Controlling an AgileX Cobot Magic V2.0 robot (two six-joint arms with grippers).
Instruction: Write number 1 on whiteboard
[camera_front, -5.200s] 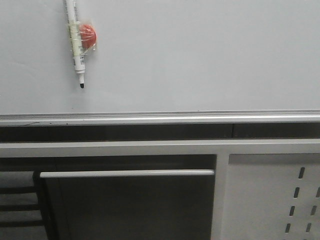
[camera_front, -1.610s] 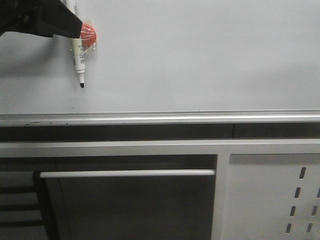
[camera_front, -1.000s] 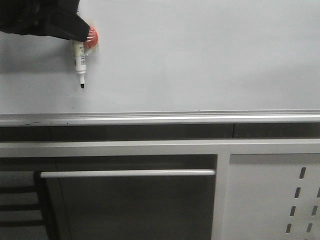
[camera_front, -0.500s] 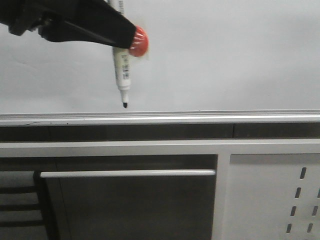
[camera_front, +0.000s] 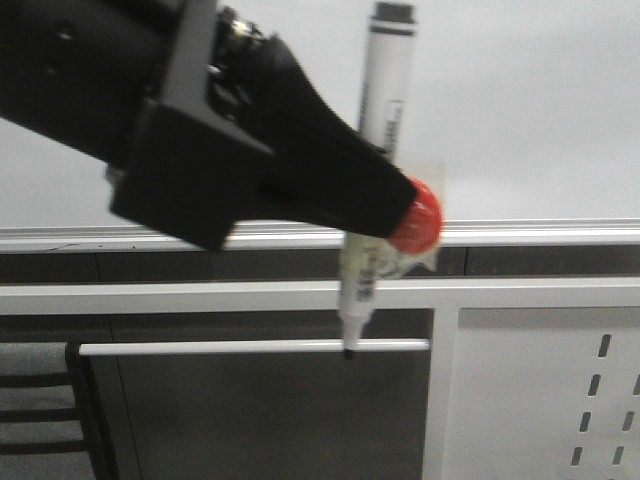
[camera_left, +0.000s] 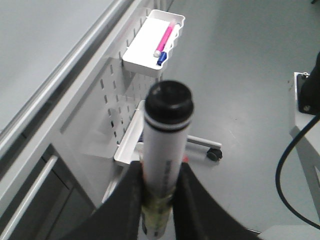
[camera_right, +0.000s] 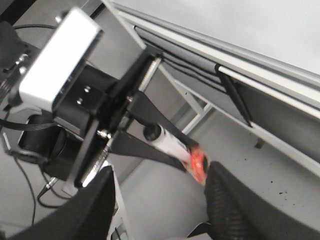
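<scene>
My left gripper (camera_front: 385, 215) is shut on a white marker (camera_front: 388, 90) with a red magnet (camera_front: 420, 222) taped to it. It holds the marker upright, black tip (camera_front: 348, 352) down, away from the whiteboard (camera_front: 530, 110) and close to the front camera. In the left wrist view the marker (camera_left: 165, 140) stands between the two black fingers (camera_left: 131, 192). No number 1 shows on the whiteboard. My right gripper (camera_right: 160, 200) is open and empty; its view shows the left gripper (camera_right: 150, 147) with the marker (camera_right: 169, 144).
The board's silver rail (camera_front: 540, 234) runs along its lower edge. Below it are a white frame, a dark recess with a bar (camera_front: 200, 348), and a white perforated panel (camera_front: 560, 400). A white tray (camera_left: 152, 42) with a pink pen hangs on the panel.
My left gripper came in from the left, shut on the marker hanging on the board, and has carried it right, down and toward the camera. The board spot at upper left is hidden now.
</scene>
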